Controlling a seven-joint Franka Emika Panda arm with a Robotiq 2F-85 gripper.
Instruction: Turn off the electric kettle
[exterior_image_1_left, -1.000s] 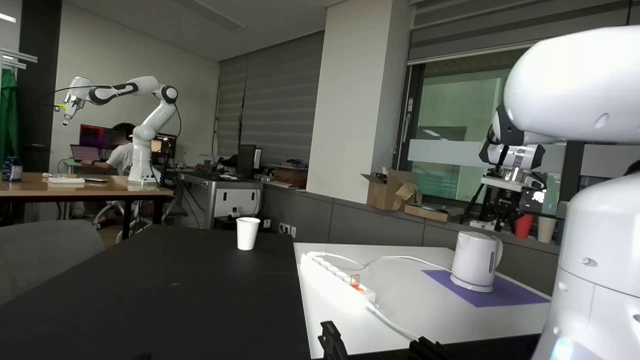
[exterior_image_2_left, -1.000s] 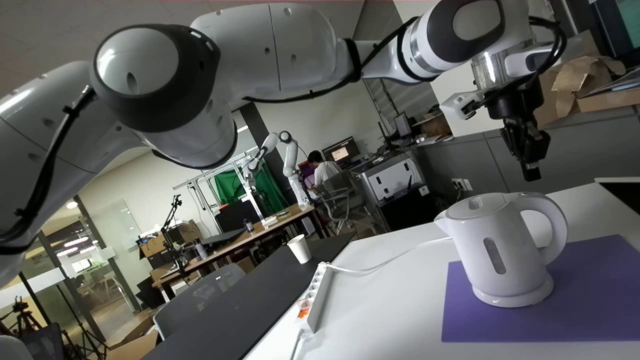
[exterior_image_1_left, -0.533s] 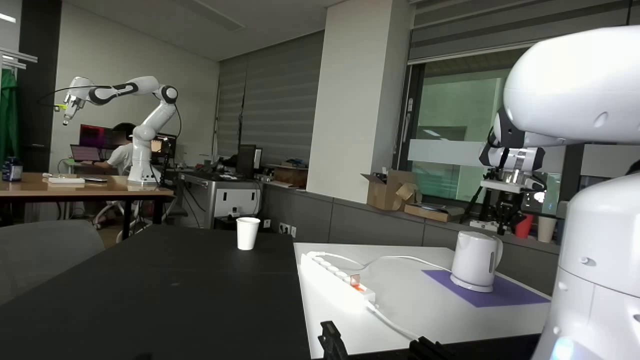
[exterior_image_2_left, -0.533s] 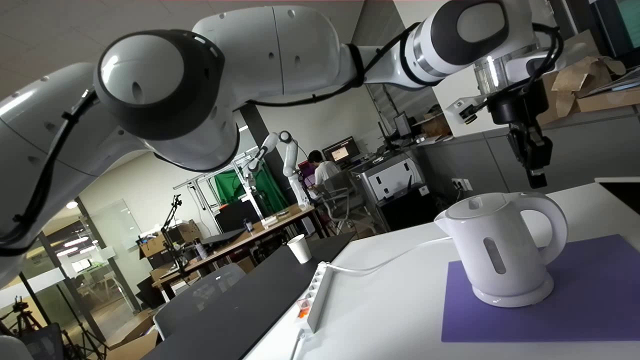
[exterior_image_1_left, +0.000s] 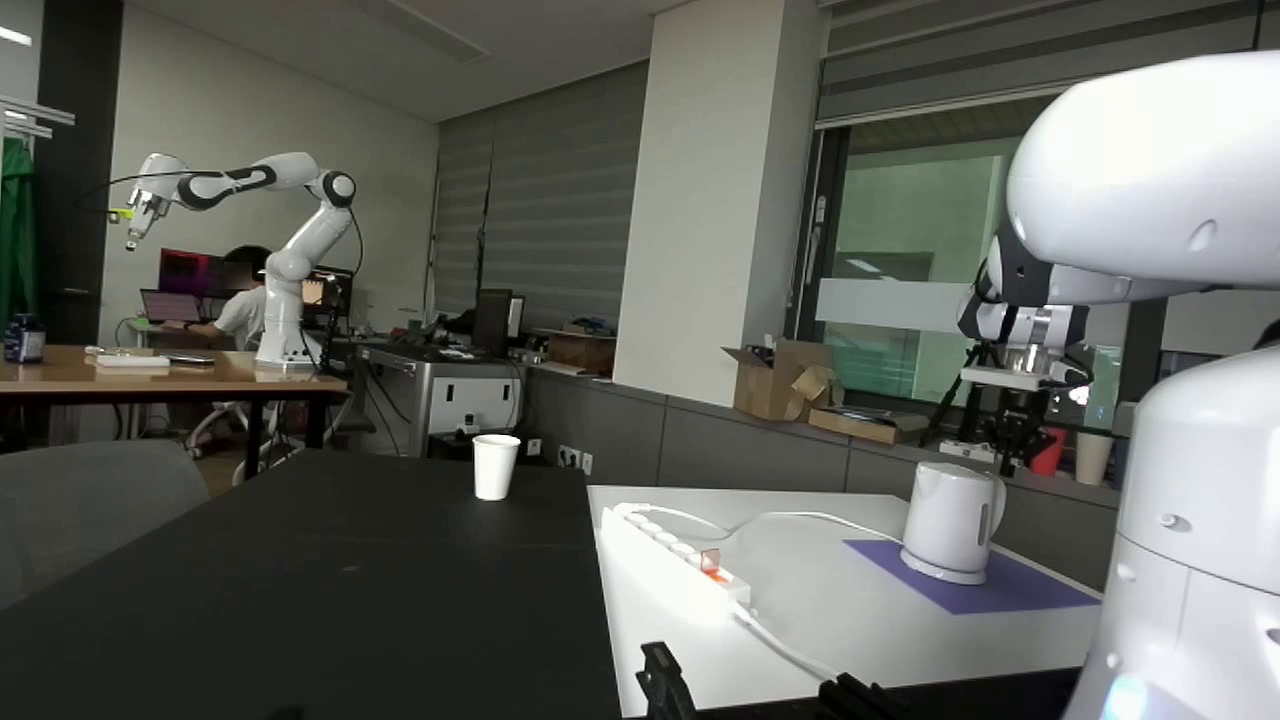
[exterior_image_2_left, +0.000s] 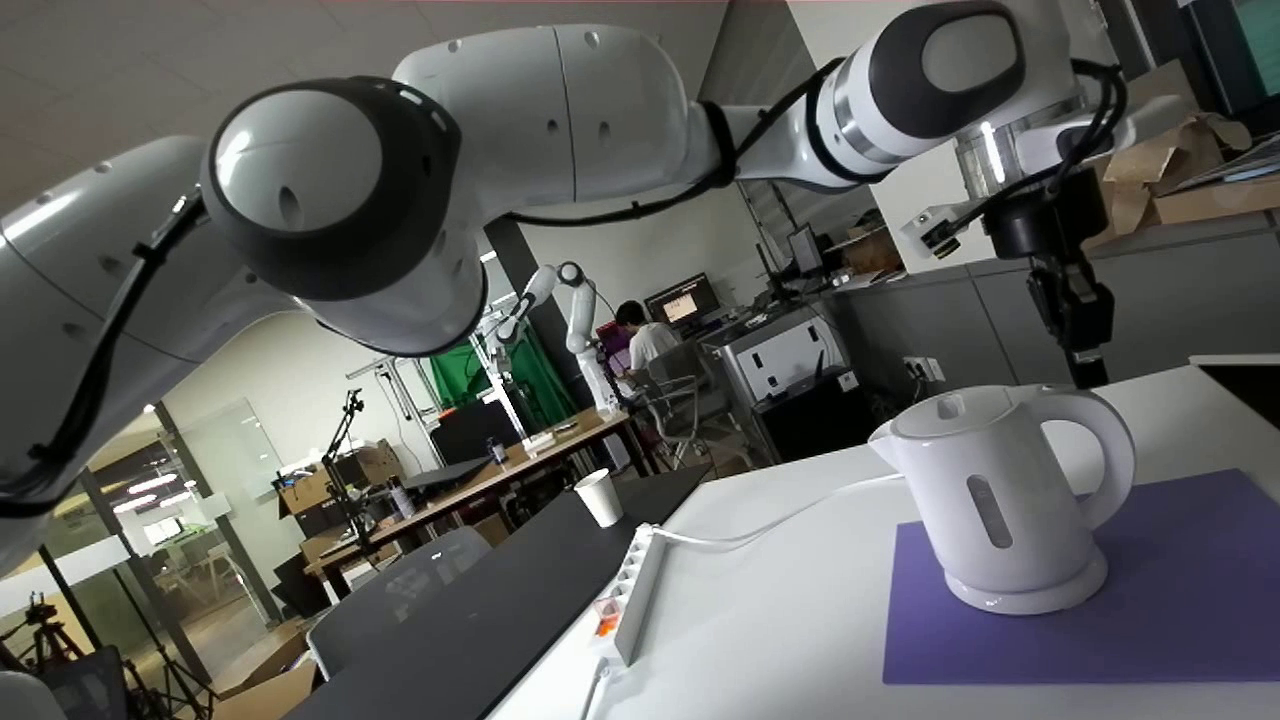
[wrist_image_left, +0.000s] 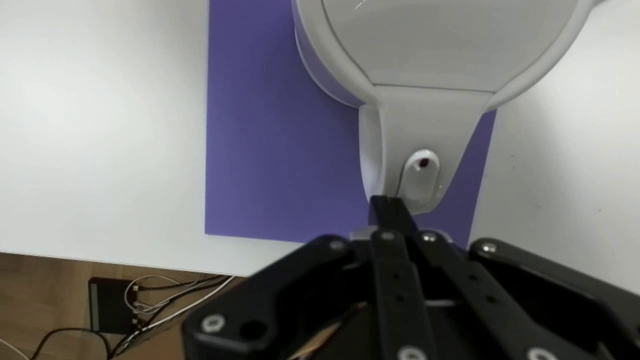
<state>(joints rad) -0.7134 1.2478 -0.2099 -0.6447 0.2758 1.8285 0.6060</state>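
Lining up on the oval, red-dotted switch (wrist_image_left: 421, 180) seems the step in hand: the gripper (wrist_image_left: 388, 202), empty, jaws together, hangs near the handle (exterior_image_2_left: 1118, 455) of the glossy electric kettle (exterior_image_2_left: 1000, 470) (plastic, presumably), on a purple sheet (wrist_image_left: 280, 150) near the edge of the table (wrist_image_left: 110, 125). Next likely calls for a push.

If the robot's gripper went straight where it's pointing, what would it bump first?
Probably the handle of the electric kettle, near its switch, though depth below the gripper is unclear.
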